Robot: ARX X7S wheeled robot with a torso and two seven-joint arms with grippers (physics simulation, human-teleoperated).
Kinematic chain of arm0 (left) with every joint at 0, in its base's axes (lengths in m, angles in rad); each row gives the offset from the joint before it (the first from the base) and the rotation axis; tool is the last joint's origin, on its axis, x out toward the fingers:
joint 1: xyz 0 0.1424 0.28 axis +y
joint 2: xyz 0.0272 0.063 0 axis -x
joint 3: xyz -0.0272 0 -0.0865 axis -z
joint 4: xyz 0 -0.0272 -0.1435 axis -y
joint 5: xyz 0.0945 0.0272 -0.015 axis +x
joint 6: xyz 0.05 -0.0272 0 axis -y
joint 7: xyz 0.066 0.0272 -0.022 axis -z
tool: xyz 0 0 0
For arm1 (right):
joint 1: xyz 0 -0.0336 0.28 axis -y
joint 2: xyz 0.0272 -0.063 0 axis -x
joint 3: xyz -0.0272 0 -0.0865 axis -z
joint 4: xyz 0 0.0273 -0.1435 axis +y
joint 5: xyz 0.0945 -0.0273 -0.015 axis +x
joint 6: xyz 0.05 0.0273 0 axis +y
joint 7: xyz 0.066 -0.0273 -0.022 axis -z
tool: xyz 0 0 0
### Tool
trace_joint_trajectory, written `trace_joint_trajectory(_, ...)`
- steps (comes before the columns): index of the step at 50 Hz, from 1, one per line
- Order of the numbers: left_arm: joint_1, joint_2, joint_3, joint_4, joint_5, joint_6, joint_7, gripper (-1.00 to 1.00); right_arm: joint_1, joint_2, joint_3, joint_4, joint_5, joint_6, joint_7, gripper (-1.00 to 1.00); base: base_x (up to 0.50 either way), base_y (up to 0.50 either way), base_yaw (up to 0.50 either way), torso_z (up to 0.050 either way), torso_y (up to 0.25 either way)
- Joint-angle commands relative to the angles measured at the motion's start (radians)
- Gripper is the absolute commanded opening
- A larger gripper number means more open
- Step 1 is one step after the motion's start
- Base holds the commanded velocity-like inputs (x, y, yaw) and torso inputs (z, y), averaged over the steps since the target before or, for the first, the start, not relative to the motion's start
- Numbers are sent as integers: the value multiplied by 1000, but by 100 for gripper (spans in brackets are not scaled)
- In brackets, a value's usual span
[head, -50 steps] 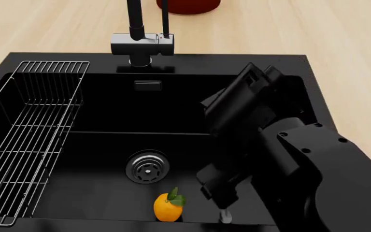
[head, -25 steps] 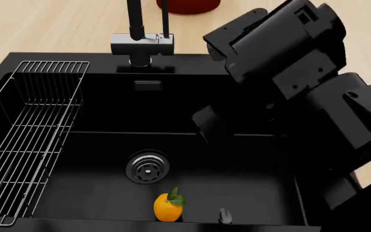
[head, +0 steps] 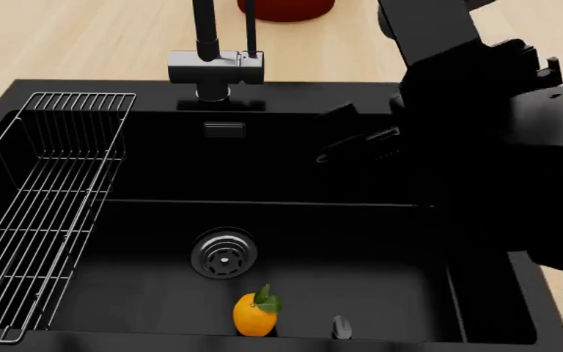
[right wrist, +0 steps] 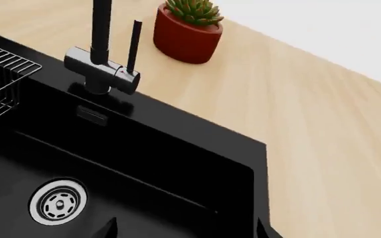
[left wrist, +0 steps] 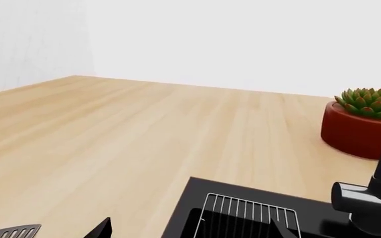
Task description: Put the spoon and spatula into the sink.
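The spoon (head: 340, 325) lies on the floor of the black sink (head: 292, 94) at its front edge, just right of an orange fruit (head: 254, 314); only a short grey piece of it shows. The spatula's slotted head (left wrist: 15, 232) peeks into the left wrist view, flat on the wooden counter outside the sink's left rim (left wrist: 184, 208). My left gripper (left wrist: 190, 233) is open over that rim, with nothing between its fingers. My right gripper (right wrist: 185, 230) is open and empty, high above the basin's right half. The right arm (head: 487, 147) hides the sink's right side.
A round metal drain (head: 223, 254) sits mid-basin. A wire rack (head: 47, 205) fills the sink's left side. The black faucet (head: 215, 66) stands behind the basin, and a red pot with a succulent (right wrist: 188, 29) is on the counter beyond it.
My right arm has risen out of the sink, up and toward the back right. The spoon stays on the sink floor where the gripper was.
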Motion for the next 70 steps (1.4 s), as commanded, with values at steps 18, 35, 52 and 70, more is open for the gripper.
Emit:
trace_joint_trajectory(18,-9,-10,7,21,-6,-18,-10,100,-464,195,330,-631,-7,-224,454,100,0,0,0,0,0)
trace_joint_trajectory(35,-5,-12,8,26,-10,-22,-15,100,-554,264,369,-708,-55,-271,485,100,0,0,0,0,0)
trace_joint_trajectory(52,4,-17,10,71,-19,-48,-23,100,-585,257,385,-709,-65,-314,481,100,0,11,0,0,0)
trace_joint_trajectory(70,-4,-15,27,57,-20,-39,-23,100,-611,256,411,-712,-50,-344,482,100,-17,456,0,0,0)
